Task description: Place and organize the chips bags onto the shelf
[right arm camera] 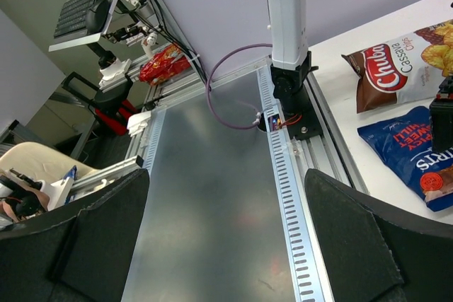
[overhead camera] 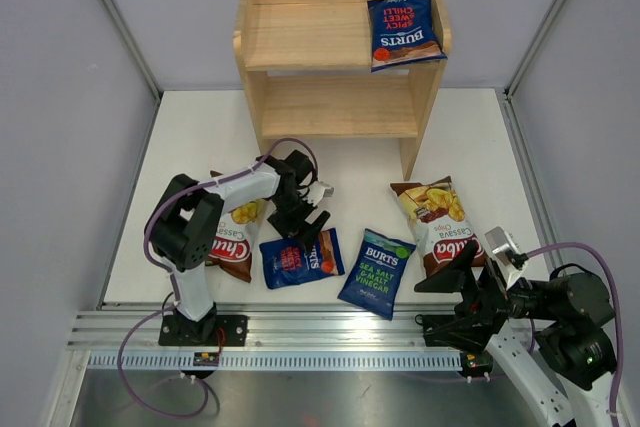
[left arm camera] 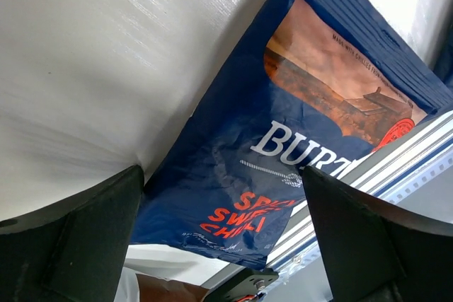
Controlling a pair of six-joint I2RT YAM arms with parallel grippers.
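Note:
The wooden shelf (overhead camera: 340, 107) stands at the back, with one blue Burts bag (overhead camera: 405, 32) lying on the right of its top tier. On the table lie a Chuba bag (overhead camera: 238, 242) partly under my left arm, a red-label Burts bag (overhead camera: 300, 259), a sea salt Burts bag (overhead camera: 377, 272) and a second Chuba bag (overhead camera: 440, 222). My left gripper (overhead camera: 303, 227) is open just above the red-label Burts bag (left arm camera: 283, 160), its jaws either side of the bag's edge (left arm camera: 223, 245). My right gripper (overhead camera: 450, 272) is open and empty (right arm camera: 226, 238) near the front edge.
A slotted metal rail (overhead camera: 330, 332) and a steel plate (right arm camera: 212, 203) run along the table's near edge. The left arm's base (right arm camera: 287, 97) stands on the rail. Grey walls enclose the table on both sides. The shelf's lower tier (overhead camera: 335, 112) holds nothing.

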